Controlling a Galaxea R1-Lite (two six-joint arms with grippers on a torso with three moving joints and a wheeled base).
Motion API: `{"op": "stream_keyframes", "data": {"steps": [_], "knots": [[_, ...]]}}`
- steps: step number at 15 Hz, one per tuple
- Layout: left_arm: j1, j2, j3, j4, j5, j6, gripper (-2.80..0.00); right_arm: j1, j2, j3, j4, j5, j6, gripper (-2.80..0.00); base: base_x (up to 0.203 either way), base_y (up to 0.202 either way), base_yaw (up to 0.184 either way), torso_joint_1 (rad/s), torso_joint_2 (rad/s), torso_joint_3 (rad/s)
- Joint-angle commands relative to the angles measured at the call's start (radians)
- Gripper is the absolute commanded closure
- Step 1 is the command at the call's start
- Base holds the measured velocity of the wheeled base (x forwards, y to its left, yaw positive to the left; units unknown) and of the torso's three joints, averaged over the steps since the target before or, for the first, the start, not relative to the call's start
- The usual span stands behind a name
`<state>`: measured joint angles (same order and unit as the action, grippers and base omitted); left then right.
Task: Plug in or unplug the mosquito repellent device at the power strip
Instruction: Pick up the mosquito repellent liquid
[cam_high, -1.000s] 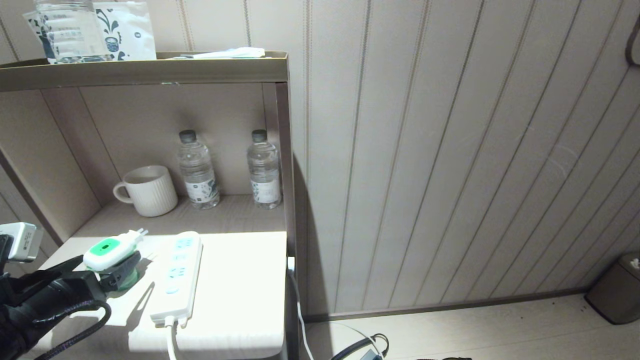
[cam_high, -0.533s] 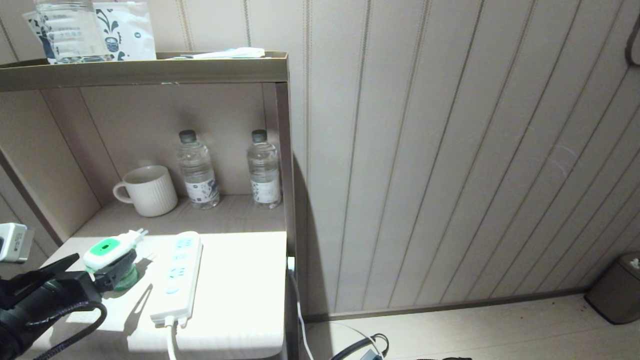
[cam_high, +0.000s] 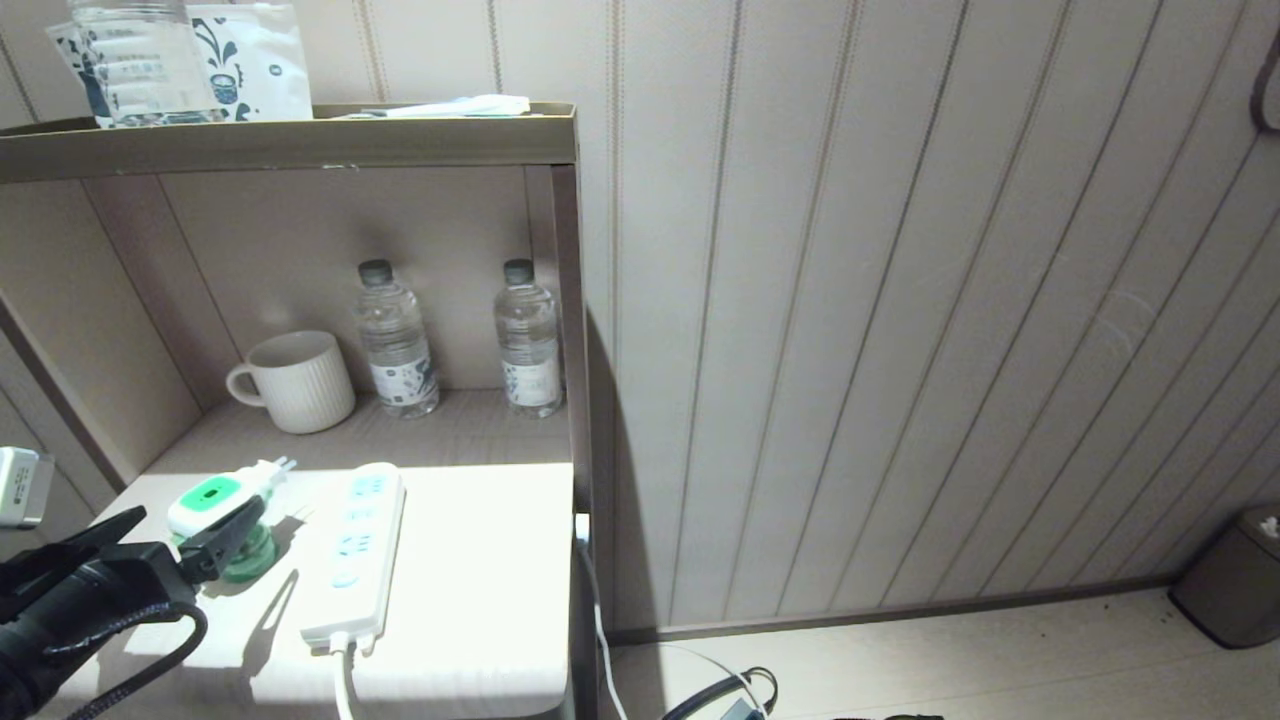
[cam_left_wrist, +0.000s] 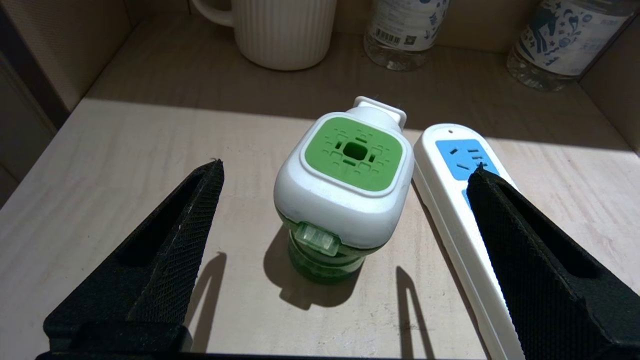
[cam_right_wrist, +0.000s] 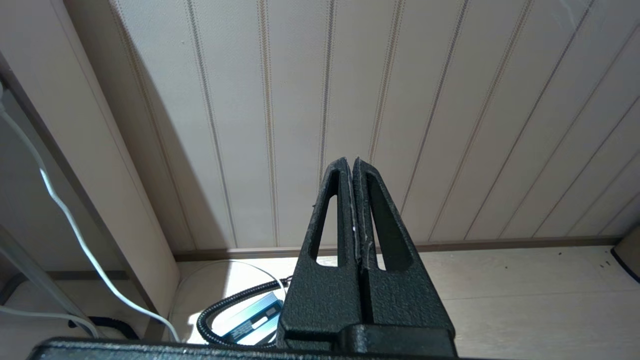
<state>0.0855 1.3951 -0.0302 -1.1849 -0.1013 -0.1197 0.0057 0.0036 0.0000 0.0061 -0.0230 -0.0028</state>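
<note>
- Your left gripper (cam_left_wrist: 345, 170) sits at the near left edge of the tabletop (cam_high: 480, 560), fingers (cam_left_wrist: 150, 260) spread wide and empty, one on each side of the device (cam_high: 222, 515) without touching it.
- The device stands upright on the tabletop, unplugged, just left of the strip (cam_high: 355, 555): a white rounded-square cap with a green centre over a translucent green bottle, its plug prongs pointing to the far side.
- Expect it to be light, rigid and top-heavy, with smooth plastic that may slip or tip. Take hold across the white cap's flat sides, not the bottle.
- The strip lies flat, white with pale blue sockets, its cable at the near end.
- Your right gripper (cam_right_wrist: 354, 170) hangs off to the right above the floor, fingers pressed together on nothing.
</note>
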Motion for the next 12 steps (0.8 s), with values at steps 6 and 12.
{"op": "stream_keyframes", "data": {"steps": [6,12], "knots": [[0.0,-0.008,0.016,-0.007,0.0,-0.006,-2.8,0.0,0.001,0.0,0.0,0.0,-0.006,0.0,0.0,0.0,0.0,0.0,0.0,0.0],[0.0,-0.018,0.024,-0.007,0.0,-0.014,-2.8,0.0,0.001,0.0,0.0,0.0,-0.006,0.0,0.0,0.0,0.0,0.0,0.0,0.0]]}}
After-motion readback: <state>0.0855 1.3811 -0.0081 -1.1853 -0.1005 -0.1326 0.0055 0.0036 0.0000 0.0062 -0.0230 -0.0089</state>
